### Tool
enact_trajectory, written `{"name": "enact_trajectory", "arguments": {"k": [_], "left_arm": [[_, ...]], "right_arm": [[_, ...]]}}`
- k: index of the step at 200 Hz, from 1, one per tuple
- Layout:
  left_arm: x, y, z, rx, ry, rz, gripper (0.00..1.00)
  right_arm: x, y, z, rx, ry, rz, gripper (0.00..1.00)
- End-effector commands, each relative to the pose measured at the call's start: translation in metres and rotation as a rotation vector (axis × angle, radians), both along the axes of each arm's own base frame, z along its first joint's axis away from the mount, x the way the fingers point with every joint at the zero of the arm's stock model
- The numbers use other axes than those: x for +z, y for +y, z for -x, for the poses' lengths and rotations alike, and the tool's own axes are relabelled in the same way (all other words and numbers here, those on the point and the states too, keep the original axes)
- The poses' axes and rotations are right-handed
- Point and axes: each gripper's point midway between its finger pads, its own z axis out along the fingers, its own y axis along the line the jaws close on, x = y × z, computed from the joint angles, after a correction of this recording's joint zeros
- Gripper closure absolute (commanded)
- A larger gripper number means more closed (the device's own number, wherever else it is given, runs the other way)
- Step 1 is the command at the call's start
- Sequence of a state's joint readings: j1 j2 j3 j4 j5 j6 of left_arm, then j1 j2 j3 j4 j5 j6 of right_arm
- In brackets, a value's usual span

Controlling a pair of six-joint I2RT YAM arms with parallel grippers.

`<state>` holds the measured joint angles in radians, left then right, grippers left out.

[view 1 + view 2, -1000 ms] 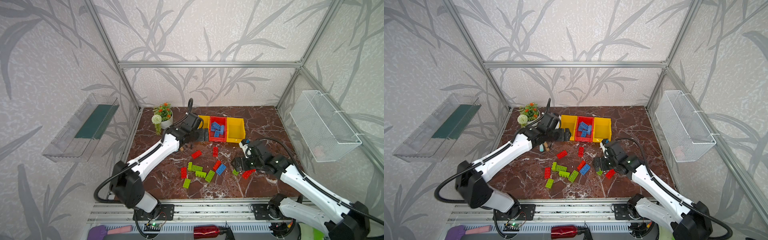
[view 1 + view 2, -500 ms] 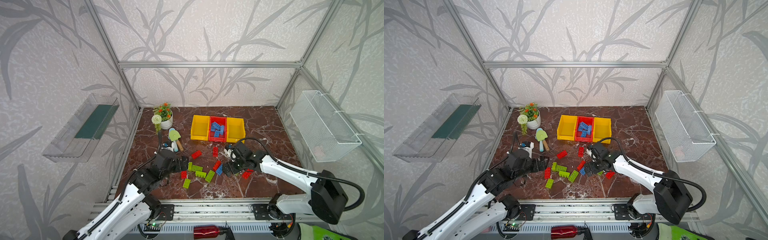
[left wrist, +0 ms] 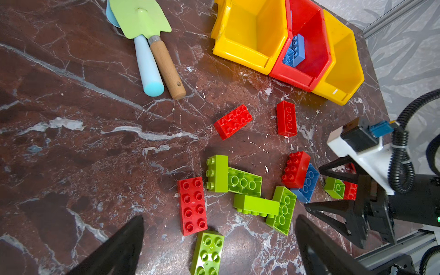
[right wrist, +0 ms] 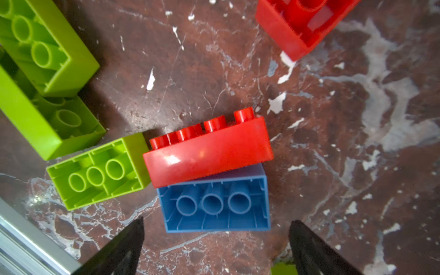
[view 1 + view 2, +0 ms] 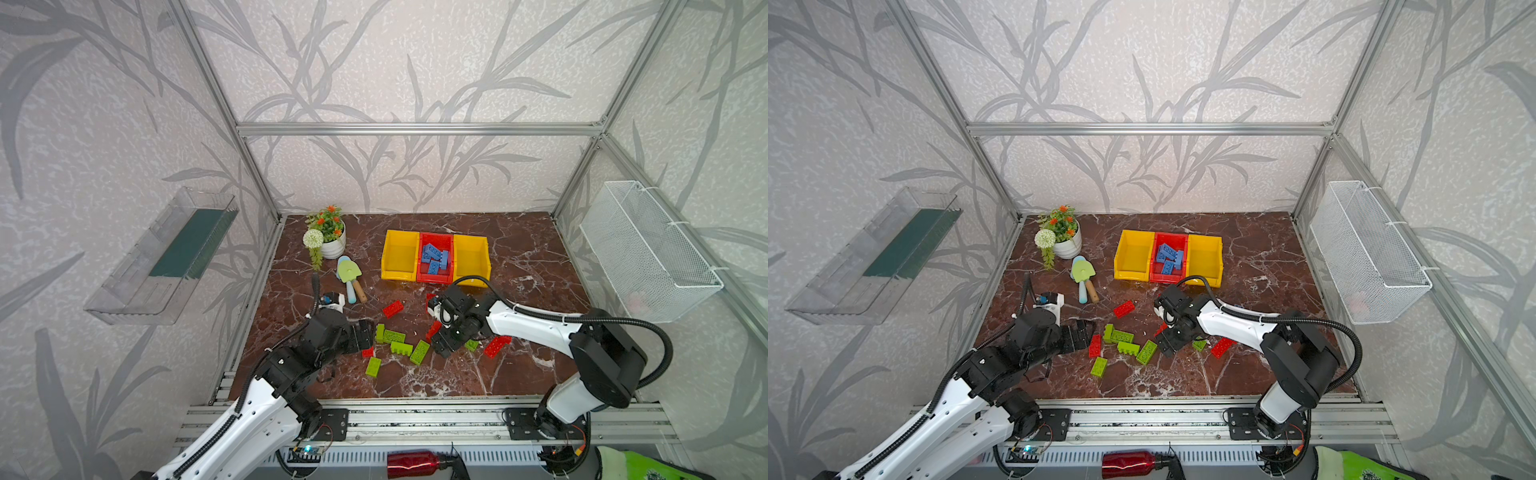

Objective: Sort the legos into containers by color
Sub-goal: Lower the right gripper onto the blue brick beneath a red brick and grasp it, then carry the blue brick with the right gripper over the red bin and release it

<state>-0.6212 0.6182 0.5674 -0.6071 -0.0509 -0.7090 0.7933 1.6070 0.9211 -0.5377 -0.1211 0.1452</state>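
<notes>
Down low over the marble tabletop (image 5: pixel 519 257), the right arm; the left one higher. Left gripper (image 5: pixel 368 334) at the near-left edge of the loose legos, fingers wide apart, clamped on nothing. From the left wrist view: a long red lego (image 3: pixel 192 206) and a near green lego (image 3: pixel 208 252) lying between those spread fingers, touching neither.

Right gripper (image 5: pixel 441 348) reaching in from the right to the middle of the pile, also spread apart and empty. In both top views, the bricks directly beneath it hidden by its black body. Plain from the right wrist view: a blue lego (image 4: pixel 214 209), hollow side up, just ahead of the fingertips; a tilted red lego (image 4: pixel 209 152) resting partly on its far edge; an upturned green lego (image 4: pixel 100 171) touching the red one's end. No contact with either finger.

At the far centre, three joined containers: left yellow container (image 5: pixel 399 255), red container (image 5: pixel 432 277), right yellow container (image 5: pixel 471 257). Several blue legos (image 5: pixel 436 257) heaped in the red one, clear from above; from the left wrist view, just some showing past the red wall. Green trowel (image 5: pixel 348 272) lying left of the containers, well apart from both claws.
</notes>
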Motion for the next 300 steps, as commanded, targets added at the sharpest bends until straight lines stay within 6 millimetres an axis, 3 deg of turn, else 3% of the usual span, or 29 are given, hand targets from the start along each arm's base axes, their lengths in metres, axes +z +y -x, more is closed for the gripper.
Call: {"name": "enact_trajectory", "arguments": {"k": [1,64,67,99,145,168,197,250,296,300], "left_arm": [[-0.002,-0.001,0.000,0.002,-0.003,0.005,0.02],[-0.004,0.002,-0.001,0.015,-0.002,-0.001,0.02],[-0.004,0.002,-0.001,0.015,-0.003,-0.001,0.02],[-0.005,0.003,-0.001,0.022,-0.002,-0.005,0.02],[-0.006,0.002,-0.002,0.020,-0.001,-0.001,0.02],[-0.005,0.000,-0.002,0.018,0.000,0.004,0.02],[-0.004,-0.001,-0.002,0.013,-0.004,0.011,0.02],[-0.009,-0.022,-0.018,-0.026,0.026,0.020,0.01],[-0.009,-0.046,-0.044,-0.065,0.075,-0.020,0.01],[-0.009,-0.047,-0.046,-0.064,0.079,-0.024,0.01]], "right_arm": [[0.000,0.005,-0.005,0.030,-0.010,0.015,0.07],[-0.004,0.016,-0.018,0.043,-0.025,0.019,0.14],[-0.013,0.014,-0.017,0.043,-0.005,0.038,0.16],[-0.018,0.011,-0.016,0.033,0.010,0.070,0.36],[-0.020,-0.004,-0.010,-0.028,0.009,0.100,0.33],[-0.022,-0.010,-0.010,-0.059,0.008,0.121,0.38],[0.007,-0.017,-0.022,-0.135,-0.062,0.139,0.45],[0.070,-0.015,-0.069,-0.203,-0.182,0.097,0.47],[0.119,-0.015,-0.153,-0.335,-0.311,-0.030,0.47],[0.112,-0.013,-0.161,-0.343,-0.302,-0.029,0.47]]}}
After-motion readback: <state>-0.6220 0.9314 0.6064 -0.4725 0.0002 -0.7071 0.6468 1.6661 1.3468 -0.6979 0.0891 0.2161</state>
